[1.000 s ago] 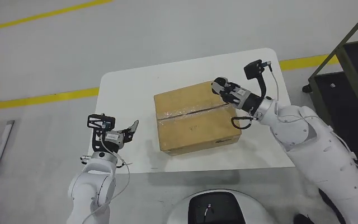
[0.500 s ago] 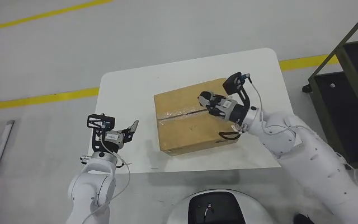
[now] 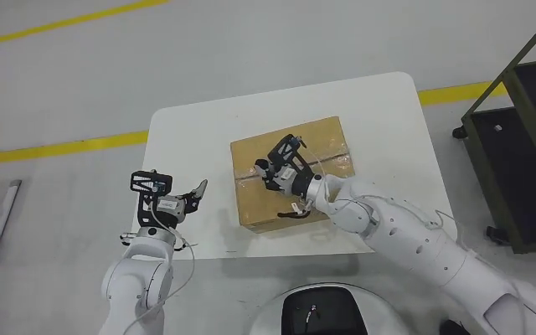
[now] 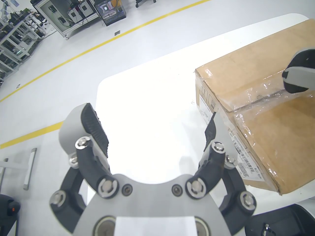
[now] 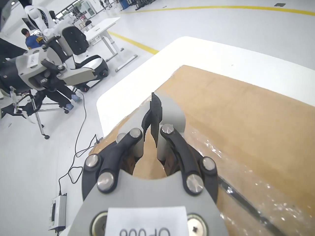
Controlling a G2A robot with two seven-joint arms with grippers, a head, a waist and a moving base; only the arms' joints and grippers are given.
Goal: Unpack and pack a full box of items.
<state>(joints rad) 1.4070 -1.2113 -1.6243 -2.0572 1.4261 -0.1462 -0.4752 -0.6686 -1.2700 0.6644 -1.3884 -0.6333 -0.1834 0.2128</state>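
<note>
A brown cardboard box (image 3: 318,138) lies closed in the middle of the white table (image 3: 193,126), with clear tape along its centre seam (image 3: 331,162). My right gripper (image 3: 265,172) is over the box top at the seam's left end, shut with nothing visible between its fingers (image 5: 155,110). In the right wrist view the taped seam (image 5: 246,205) runs under the wrist across the box (image 5: 233,109). My left gripper (image 3: 194,194) hangs open above bare table left of the box (image 4: 258,74), apart from it. The right gripper's fingers (image 4: 299,74) show over the seam.
A dark metal rack (image 3: 502,126) stands off the table's right side. Bare table lies left of the box and along the far and right edges. The box's near side sits close to the table's front edge (image 3: 335,243).
My right arm has swept left along the box top, from its far right corner to the left end of the seam. The left arm and the box have not moved.
</note>
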